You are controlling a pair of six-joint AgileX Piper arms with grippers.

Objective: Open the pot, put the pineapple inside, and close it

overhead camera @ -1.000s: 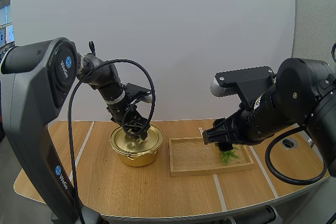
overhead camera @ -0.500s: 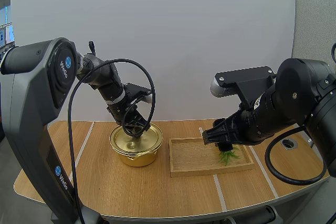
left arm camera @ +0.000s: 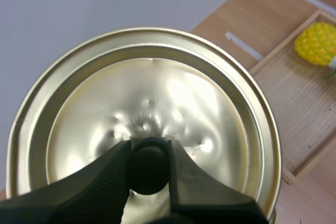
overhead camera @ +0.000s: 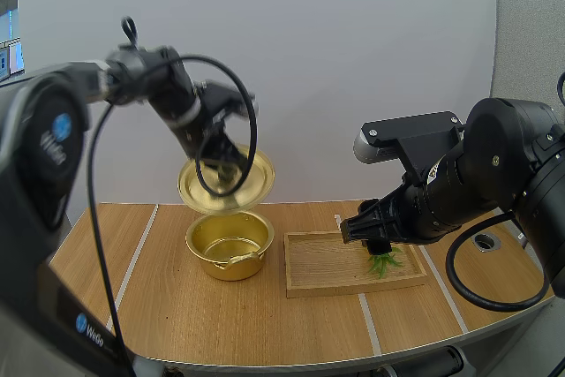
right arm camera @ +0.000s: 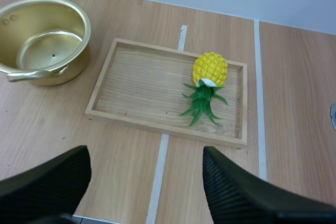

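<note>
Lifted clear, the shiny gold lid (overhead camera: 261,174) hangs above its pot (overhead camera: 231,260).

A shallow wooden tray (right arm camera: 136,90) with a raised rim lay flat on the light wood counter (right arm camera: 52,124). It sat below and just ahead of the right end effector (right arm camera: 144,156), and well to one side of the left end effector (left arm camera: 148,150). A white tape strip (right arm camera: 157,182) ran from the tray's near edge back under the right end effector. A longer strip (right arm camera: 257,93) ran beside the tray's short side. A round hole (overhead camera: 485,240) sat in the counter, farther to the right end effector's right.
</note>
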